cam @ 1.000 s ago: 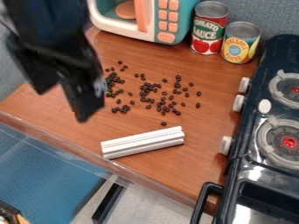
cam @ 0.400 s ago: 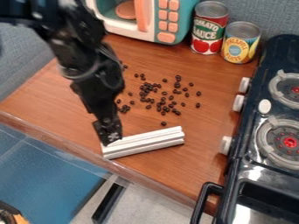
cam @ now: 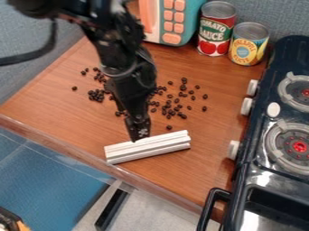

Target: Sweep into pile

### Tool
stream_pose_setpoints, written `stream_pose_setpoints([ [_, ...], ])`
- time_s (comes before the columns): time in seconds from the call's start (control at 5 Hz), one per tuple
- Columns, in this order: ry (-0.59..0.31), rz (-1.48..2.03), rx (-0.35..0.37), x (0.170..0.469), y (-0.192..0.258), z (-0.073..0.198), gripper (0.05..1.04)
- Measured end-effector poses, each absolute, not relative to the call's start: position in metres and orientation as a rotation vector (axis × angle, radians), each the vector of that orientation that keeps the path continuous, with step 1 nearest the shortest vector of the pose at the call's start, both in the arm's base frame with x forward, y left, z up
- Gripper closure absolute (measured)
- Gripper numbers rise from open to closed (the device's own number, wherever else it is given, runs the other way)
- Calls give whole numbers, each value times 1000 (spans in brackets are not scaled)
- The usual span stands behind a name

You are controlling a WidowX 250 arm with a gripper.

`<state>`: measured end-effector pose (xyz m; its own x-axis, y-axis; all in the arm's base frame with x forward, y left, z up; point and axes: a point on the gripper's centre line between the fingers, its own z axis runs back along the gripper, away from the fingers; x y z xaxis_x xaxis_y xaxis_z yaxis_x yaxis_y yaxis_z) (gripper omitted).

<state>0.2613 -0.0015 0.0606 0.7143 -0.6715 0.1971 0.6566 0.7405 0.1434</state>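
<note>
The desk [cam: 60, 106] is orange-brown with wood grain, the beans [cam: 170, 108] near-black, the bar [cam: 147, 146] white with grey lengthwise stripes, the tool [cam: 138, 129] black. At 12 o'clock, the teal-and-white toy microwave [cam: 192, 20] has coral buttons [cam: 168, 26]. At 1 o'clock: a red-and-green can [cam: 215, 32] and a yellow-and-blue can [cam: 247, 46], 2 silver tops. At 3 o'clock, the blue-black stove [cam: 270, 85] has white knobs [cam: 252, 88] and red burner centres [cam: 299, 146]

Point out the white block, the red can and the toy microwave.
White block [cam: 156, 145], camera view, middle of its ridged top.
Red can [cam: 215, 31], camera view, front of its label.
Toy microwave [cam: 173, 39], camera view, its bottom button.
</note>
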Motion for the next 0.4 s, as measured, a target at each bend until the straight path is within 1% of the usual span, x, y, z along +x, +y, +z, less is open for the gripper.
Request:
stream_pose_setpoints([
  [0.4, -224, -760, 87, 267, -3, 48, 77],
])
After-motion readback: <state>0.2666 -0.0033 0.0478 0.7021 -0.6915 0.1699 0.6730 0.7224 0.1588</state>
